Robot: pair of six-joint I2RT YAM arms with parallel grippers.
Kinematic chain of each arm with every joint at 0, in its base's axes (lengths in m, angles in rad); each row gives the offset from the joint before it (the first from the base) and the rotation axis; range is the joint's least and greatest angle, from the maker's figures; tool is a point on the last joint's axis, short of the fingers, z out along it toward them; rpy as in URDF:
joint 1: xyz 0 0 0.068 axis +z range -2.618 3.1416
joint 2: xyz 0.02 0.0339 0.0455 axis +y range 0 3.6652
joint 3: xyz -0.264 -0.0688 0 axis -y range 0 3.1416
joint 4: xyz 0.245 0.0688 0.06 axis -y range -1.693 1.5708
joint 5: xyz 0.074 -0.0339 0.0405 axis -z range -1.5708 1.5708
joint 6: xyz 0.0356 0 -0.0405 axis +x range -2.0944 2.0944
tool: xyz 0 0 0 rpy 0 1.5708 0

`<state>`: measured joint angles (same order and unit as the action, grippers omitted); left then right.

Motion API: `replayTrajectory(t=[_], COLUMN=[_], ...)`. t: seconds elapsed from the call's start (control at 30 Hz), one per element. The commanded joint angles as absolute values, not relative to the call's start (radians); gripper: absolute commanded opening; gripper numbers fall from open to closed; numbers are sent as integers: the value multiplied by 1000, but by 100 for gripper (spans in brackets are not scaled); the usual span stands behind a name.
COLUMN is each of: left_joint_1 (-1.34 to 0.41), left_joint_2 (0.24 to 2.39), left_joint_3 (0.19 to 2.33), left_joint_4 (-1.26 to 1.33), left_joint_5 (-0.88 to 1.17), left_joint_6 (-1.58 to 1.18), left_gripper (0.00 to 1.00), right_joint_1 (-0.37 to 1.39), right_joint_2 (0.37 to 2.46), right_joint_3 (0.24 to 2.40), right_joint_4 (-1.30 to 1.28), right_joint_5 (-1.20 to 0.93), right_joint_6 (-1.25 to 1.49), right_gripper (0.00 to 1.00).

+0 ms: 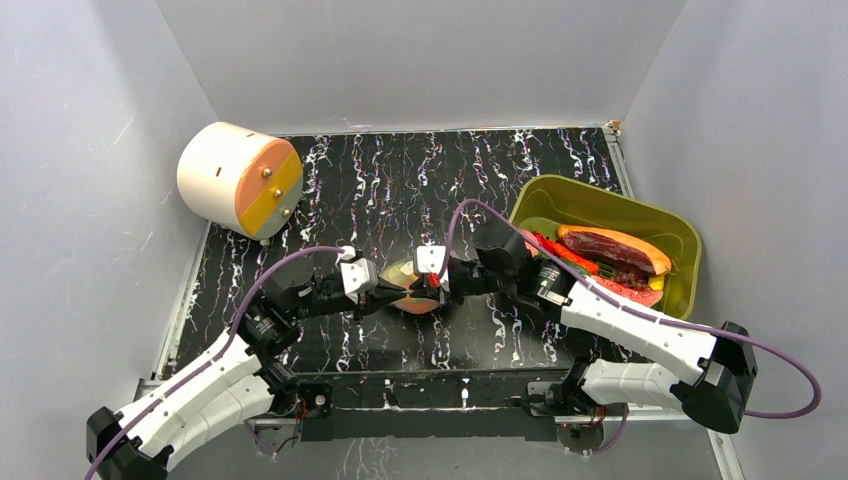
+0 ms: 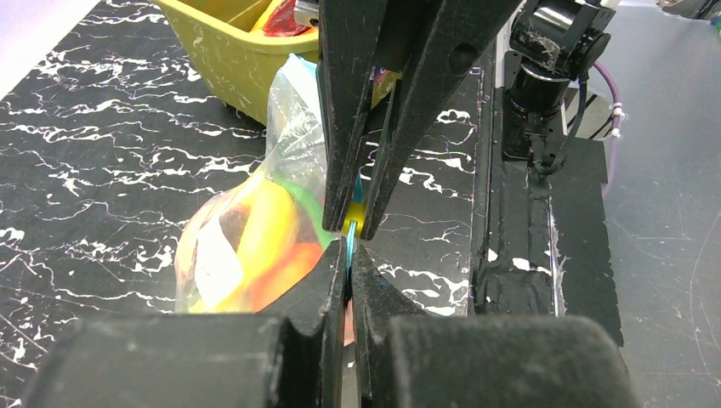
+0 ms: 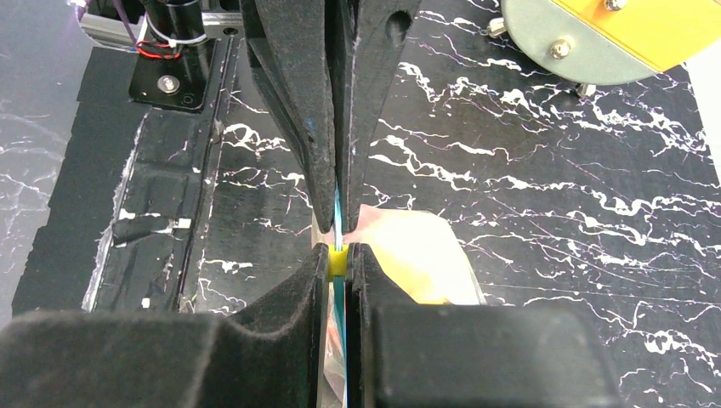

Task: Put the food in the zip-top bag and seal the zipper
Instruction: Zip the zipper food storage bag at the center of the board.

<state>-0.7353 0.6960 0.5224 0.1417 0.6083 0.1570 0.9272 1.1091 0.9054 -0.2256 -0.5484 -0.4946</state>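
Observation:
The clear zip-top bag (image 1: 412, 290) hangs between my two grippers at mid-table, with yellow, orange and green toy food (image 2: 255, 242) inside. My left gripper (image 2: 349, 253) is shut on the teal zipper (image 2: 349, 238). My right gripper (image 3: 338, 255) faces it tip to tip, shut on the same zipper (image 3: 338, 223) with a small yellow slider piece (image 3: 337, 263) between its fingertips. In the top view the left gripper (image 1: 398, 290) and right gripper (image 1: 432, 290) nearly touch. More food, a purple sweet potato (image 1: 612, 250) and red peppers (image 1: 565, 255), lies in the bin.
The olive-green bin (image 1: 600, 200) stands at the right, behind the right arm; it also shows in the left wrist view (image 2: 225, 51). A white drum with an orange and yellow face (image 1: 240, 180) lies at the back left. White walls enclose the table.

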Motion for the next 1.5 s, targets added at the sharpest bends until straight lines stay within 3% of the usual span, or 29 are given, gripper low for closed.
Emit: replayTrajectory(t=[0.0,0.27,0.47,0.63,1.03,1.37,1.47], left_joint_1=[-734,-734,-735,-734,-734,-735,-733], left_joint_2=[625,541,551,625,725,748,754], left_joint_3=[560,579,579,613,616,625,629], left_joint_4=[114,-18,-12,-10,34,35,32], left_joint_5=[544,473,503,573,614,612,620], left_joint_6=[177,214,206,223,231,232,233], left_gripper=[0,0,0,25,37,36,25], right_joint_1=[926,916,916,916,916,916,915], right_joint_2=[1065,1048,1075,1107,1120,1111,1106], right_joint_3=[916,945,968,974,978,965,961], right_joint_4=[-266,-368,-324,-262,-227,-199,-191], right_joint_5=[-449,-345,-435,-500,-533,-545,-546], right_joint_6=[-526,-578,-575,-553,-535,-543,-545], right_gripper=[0,0,0,0,0,0,0])
